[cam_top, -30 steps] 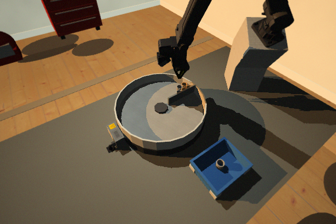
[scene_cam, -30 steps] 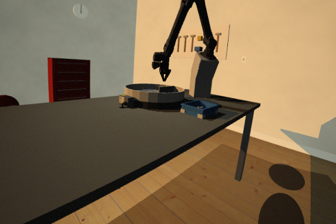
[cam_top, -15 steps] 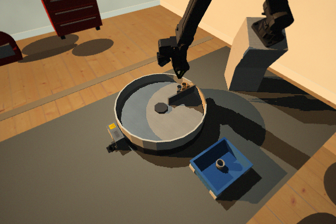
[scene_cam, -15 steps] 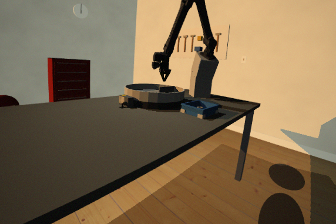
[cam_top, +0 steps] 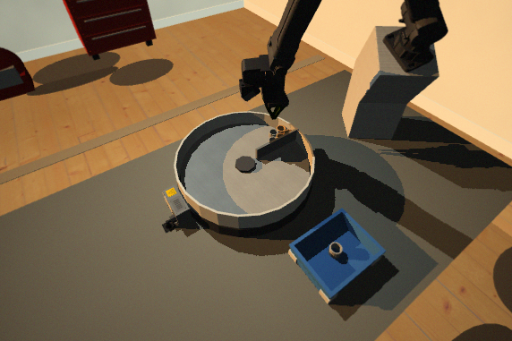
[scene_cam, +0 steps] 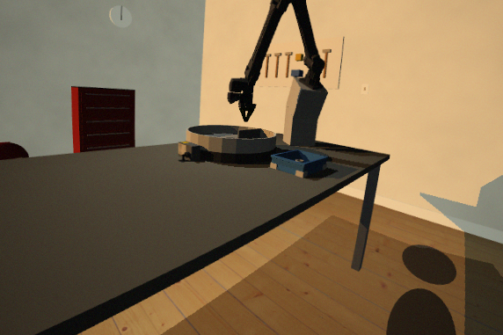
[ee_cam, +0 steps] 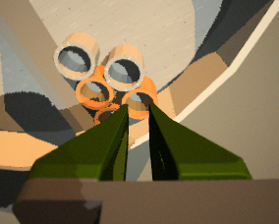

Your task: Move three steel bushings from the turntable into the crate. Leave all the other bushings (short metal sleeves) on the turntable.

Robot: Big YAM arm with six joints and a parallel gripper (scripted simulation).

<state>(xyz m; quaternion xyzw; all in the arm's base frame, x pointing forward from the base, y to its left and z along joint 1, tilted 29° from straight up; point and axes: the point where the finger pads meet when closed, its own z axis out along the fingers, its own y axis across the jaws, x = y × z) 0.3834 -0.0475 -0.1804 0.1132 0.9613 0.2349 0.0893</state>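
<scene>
Your jaws (cam_top: 275, 114) (scene_cam: 246, 119) stand nearly closed, a narrow slit between the tips, with nothing held; they hang above the turntable (cam_top: 217, 219) (scene_cam: 227, 145), near its rim.

Beyond the tips in the wrist view, you have a tight cluster of bushings. Two pale grey-rimmed ones lie farthest out: one steel-looking bushing (ee_cam: 125, 67) ahead and slightly left of the tips, another steel-looking bushing (ee_cam: 77, 56) farther left. Orange-toned bushings (ee_cam: 95, 93) sit nearer the jaws, one of them partly behind the tips. The divider (cam_top: 277, 144) (scene_cam: 251, 133) runs beside the group; your cluster probably gathered there because divider and wall stop the parts, which would also explain the crowding.

As to appearance, both pale bushings are short, open-ended sleeves with dull rims and dark bores; warm light tints their sides. Judge the metal by the rims, since that light could mislead you.

One bushing (cam_top: 337, 247) (scene_cam: 299, 160) is in the blue crate (cam_top: 310, 277) (scene_cam: 297, 166) on the desk (cam_top: 112, 271) (scene_cam: 132, 214), well apart from the jaws. If it is steel, two remain for you to transfer. You would need to open the jaws before descending, keeping clear of the orange neighbours.
</scene>
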